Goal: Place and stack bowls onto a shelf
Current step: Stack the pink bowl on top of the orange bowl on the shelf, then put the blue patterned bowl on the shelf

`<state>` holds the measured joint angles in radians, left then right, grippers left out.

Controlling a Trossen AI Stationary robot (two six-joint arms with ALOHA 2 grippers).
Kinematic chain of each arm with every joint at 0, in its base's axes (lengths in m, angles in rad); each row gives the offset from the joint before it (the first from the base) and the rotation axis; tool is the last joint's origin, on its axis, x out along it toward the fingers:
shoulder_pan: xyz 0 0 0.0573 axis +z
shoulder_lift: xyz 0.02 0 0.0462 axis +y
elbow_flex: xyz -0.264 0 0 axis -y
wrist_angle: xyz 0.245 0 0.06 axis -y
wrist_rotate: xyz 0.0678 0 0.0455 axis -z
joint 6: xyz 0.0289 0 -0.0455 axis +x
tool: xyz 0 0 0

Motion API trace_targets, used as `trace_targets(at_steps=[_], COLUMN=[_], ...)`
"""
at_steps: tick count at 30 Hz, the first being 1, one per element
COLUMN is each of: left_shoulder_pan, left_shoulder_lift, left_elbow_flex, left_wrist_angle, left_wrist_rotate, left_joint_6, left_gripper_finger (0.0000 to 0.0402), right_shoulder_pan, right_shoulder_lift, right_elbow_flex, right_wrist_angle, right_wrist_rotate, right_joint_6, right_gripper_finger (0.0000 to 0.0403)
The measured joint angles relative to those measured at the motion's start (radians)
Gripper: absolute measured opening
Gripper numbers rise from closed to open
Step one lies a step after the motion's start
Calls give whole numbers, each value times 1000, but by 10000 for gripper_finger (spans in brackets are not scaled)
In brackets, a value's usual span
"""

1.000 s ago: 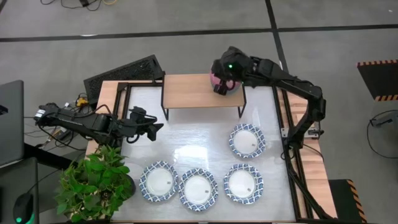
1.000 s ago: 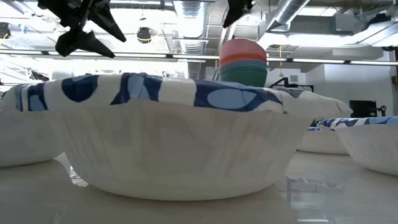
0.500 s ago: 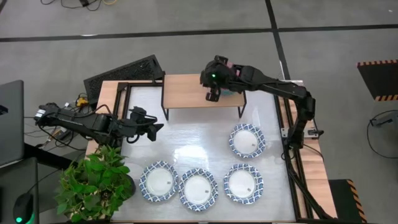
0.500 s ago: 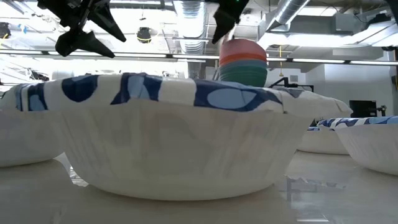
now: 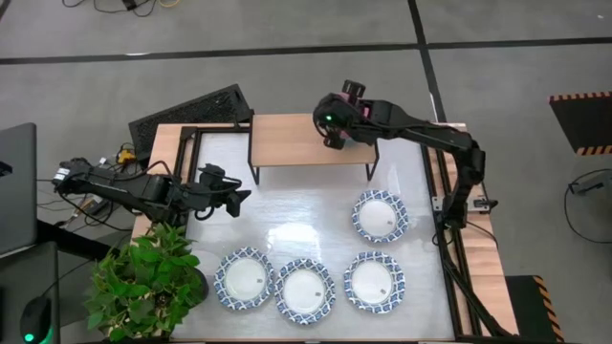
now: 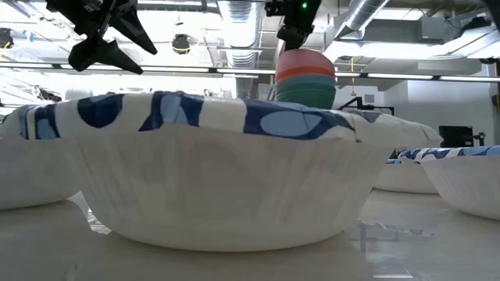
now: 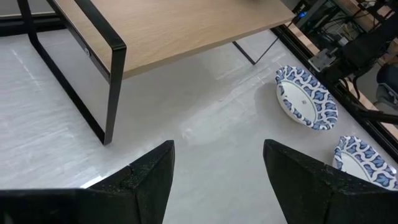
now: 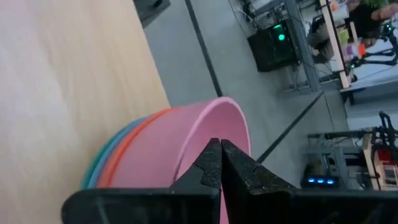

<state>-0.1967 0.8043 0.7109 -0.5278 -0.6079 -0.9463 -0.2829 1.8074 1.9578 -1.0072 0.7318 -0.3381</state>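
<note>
Altogether we count eight bowls: four shallow blue-rimmed bowls [image 5: 380, 215] with white centres on the white table [image 5: 296, 201], three in a row along its near edge and one nearer the right side, and four plain ones nested on the shelf [image 5: 287, 139]. The pink bowl [image 8: 186, 152] sits inside the orange, blue and green bowls, close to the shelf's right end, leaving most of the light wooden board bare. Our right gripper [image 5: 334, 137] hovers over the pink bowl's rim with its fingers pressed together, holding nothing. Our left gripper [image 5: 232, 199] hangs above the table's left part, fingers spread and empty, with open tabletop between it and the patterned bowls. A potted plant [image 5: 143, 277] stands at the near left corner.
</note>
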Motion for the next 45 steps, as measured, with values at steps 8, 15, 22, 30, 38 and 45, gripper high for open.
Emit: trace_targets(at_steps=[8, 15, 22, 30, 38, 45], left_shoulder_pan=[0, 0, 0, 0, 0, 0], left_shoulder_lift=[0, 0, 0, 0, 0, 0], left_elbow_flex=[0, 0, 0, 0, 0, 0], left_wrist_angle=[0, 0, 1, -5, -6, -24], left_wrist_rotate=[-2, -2, -3, 0, 45, 63], left_joint_6=[0, 0, 0, 0, -1, -1], left_gripper_finger=[234, 234, 234, 234, 234, 234], right_shoulder_pan=[8, 16, 61, 154, 201, 325], right_shoulder_lift=[28, 56, 40, -53, -124, -227], right_elbow_flex=[2, 0, 5, 86, 34, -300], right_wrist_angle=[-1, -5, 22, -218, -535, -564], right_wrist_rotate=[-71, 36, 102, -92, -487, -495], right_joint_6=[0, -103, -134, 140, 583, 848], right_gripper_finger=[22, 22, 22, 43, 71, 140])
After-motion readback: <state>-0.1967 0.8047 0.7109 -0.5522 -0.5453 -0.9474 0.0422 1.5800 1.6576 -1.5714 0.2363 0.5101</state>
